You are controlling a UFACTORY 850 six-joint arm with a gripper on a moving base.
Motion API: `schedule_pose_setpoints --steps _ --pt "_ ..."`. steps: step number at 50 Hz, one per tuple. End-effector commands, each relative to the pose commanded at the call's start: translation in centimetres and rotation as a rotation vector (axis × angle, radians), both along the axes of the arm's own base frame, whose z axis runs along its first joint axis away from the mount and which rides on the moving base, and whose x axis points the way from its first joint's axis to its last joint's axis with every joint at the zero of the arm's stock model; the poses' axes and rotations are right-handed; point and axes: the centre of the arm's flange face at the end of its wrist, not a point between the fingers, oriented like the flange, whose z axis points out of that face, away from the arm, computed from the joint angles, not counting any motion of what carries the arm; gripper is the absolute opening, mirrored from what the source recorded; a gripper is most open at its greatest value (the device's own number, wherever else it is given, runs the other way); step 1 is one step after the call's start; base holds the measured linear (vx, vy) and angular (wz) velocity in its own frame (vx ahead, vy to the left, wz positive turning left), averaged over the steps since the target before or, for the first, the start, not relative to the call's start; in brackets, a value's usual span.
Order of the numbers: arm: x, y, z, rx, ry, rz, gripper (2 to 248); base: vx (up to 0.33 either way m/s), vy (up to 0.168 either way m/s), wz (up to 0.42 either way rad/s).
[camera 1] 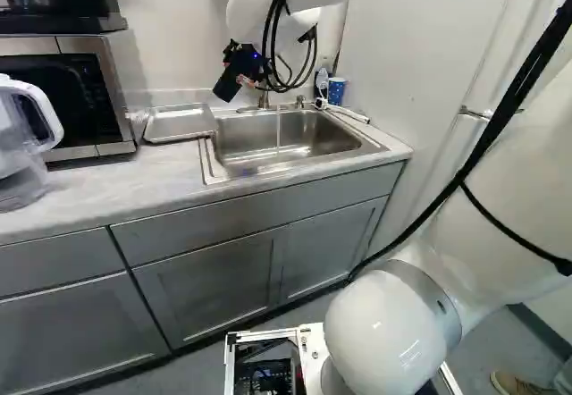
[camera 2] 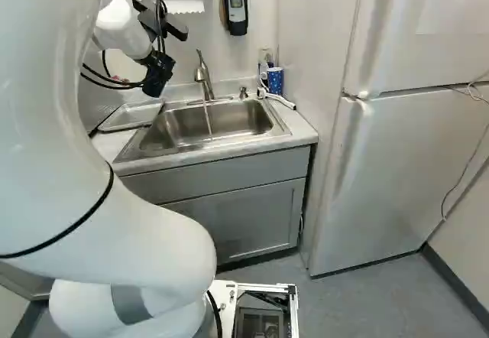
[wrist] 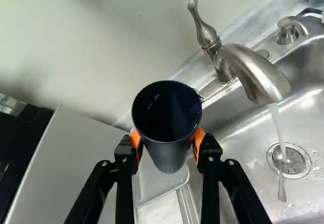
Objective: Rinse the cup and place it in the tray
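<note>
In the left base view my gripper (camera 1: 247,79) hangs above the counter near the sink's left end. The wrist view shows my gripper (wrist: 166,142) shut on a dark blue cup (wrist: 169,155), with an orange pad on either side. The cup's open mouth faces the camera. Past it is the metal faucet (wrist: 255,74), from which a thin stream of water (wrist: 277,127) falls into the sink (wrist: 243,168), beside the cup and not into it. A shallow metal tray (camera 1: 179,123) rests on the counter left of the sink; in the wrist view the cup and fingers partly cover the tray (wrist: 159,211).
A blue patterned cup (camera 1: 336,90) and a bottle (camera 1: 322,79) stand behind the sink's right corner, near a white hose (camera 1: 347,112). Left of the tray is a microwave (camera 1: 112,91), then a clear pitcher (camera 1: 22,145). A fridge (camera 2: 382,177) stands right of the counter.
</note>
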Motion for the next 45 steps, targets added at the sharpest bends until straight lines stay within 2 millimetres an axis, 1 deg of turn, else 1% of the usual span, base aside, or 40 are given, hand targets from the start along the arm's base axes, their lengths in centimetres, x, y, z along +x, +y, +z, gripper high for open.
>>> schedule_pose_setpoints --steps 45 --pt "0.0 0.0 0.0 0.392 0.159 -0.21 120 0.0 0.0 0.0"
